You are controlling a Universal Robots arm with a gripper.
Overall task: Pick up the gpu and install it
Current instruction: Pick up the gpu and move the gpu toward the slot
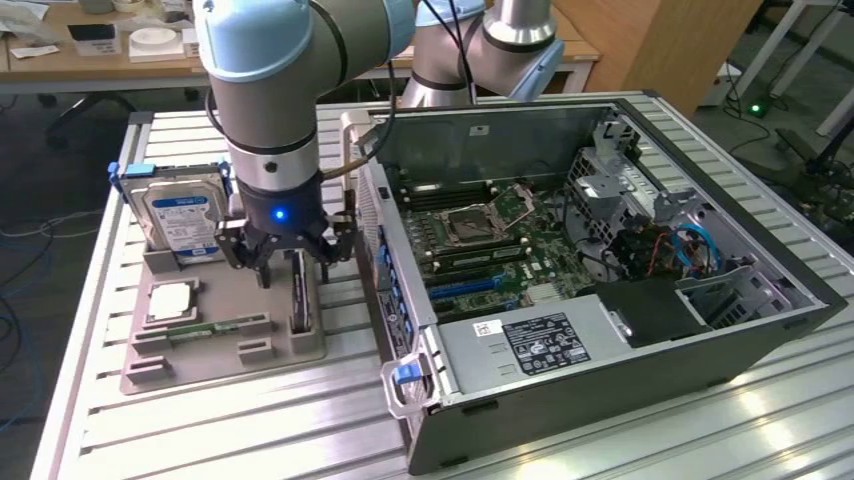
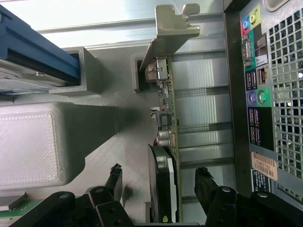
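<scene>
Green gpu [image 2: 166,118] with silver bracket [image 2: 173,26] is standing edge-up in tray [image 2: 109,142], open claw [image 2: 160,171] straddling it ungripped, PC case [image 2: 284,94] crowding alongside.

Bench: I see a slatted aluminium table [image 1: 200,430], with bright glare on its ribs toward the exterior view's right.
Behind: a light wooden desk [image 1: 54,72], strewn with papers and small boxes.
Back wall side: a wooden panel [image 1: 667,45] stands upright.
Floor: grey floor [image 1: 47,190], with cables trailing at the exterior view's left.
Far corner: I make out a small green light [image 1: 757,108] low among dark gear.
</scene>
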